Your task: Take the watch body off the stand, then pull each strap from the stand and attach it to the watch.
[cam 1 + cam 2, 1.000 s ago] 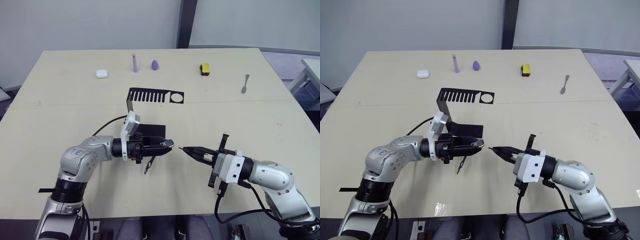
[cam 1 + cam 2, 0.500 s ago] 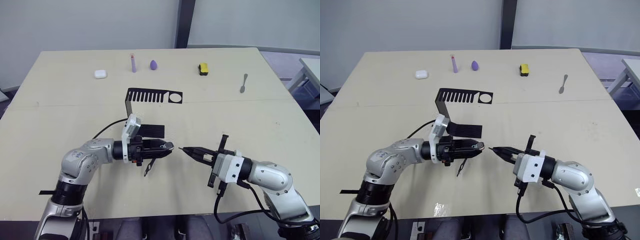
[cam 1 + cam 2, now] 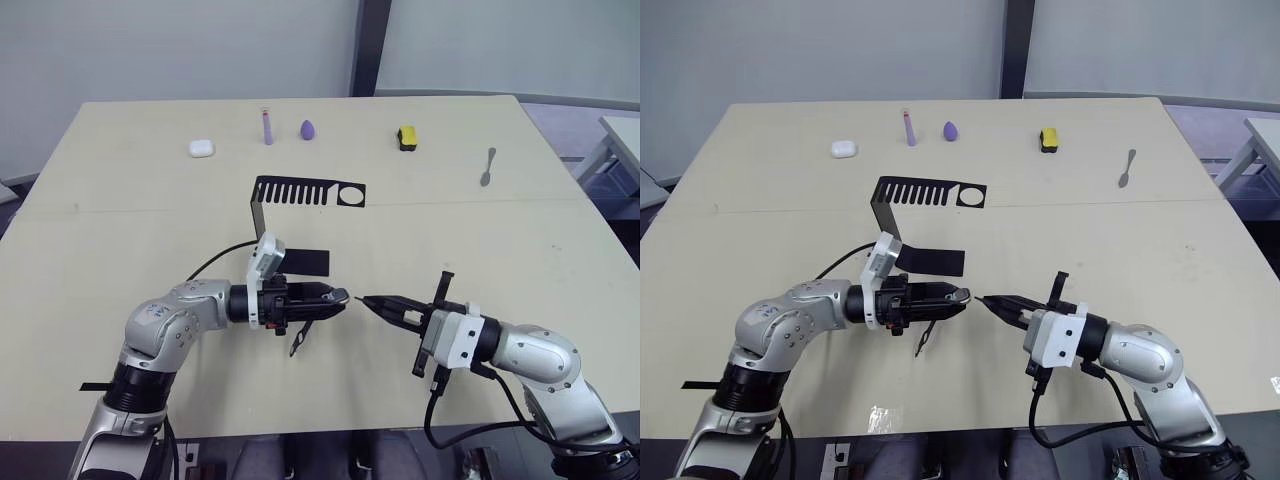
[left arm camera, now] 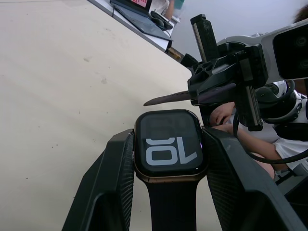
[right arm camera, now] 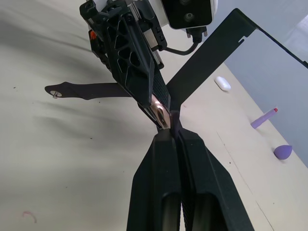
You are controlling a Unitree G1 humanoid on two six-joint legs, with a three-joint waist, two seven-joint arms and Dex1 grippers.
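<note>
The watch body (image 4: 169, 143) sits clamped between the two fingers of the left claw (image 3: 335, 296), above the near middle of the bench (image 3: 520, 240), its screen showing white digits. One strap (image 3: 298, 338) is already fixed to it and hangs down from the claw toward the bench top. Just to its right, the right claw (image 3: 372, 299) has its fingers pressed together on the second strap (image 4: 168, 98), whose thin tip points at the watch body's free edge, nearly touching it. The stand (image 3: 300, 215) stands just beyond the left claw. Along the far edge lie a white case (image 3: 202, 148), a lilac stick (image 3: 266, 127), a purple egg-shaped piece (image 3: 306, 129), a yellow-black block (image 3: 407, 137) and a spoon (image 3: 487, 167).
</note>
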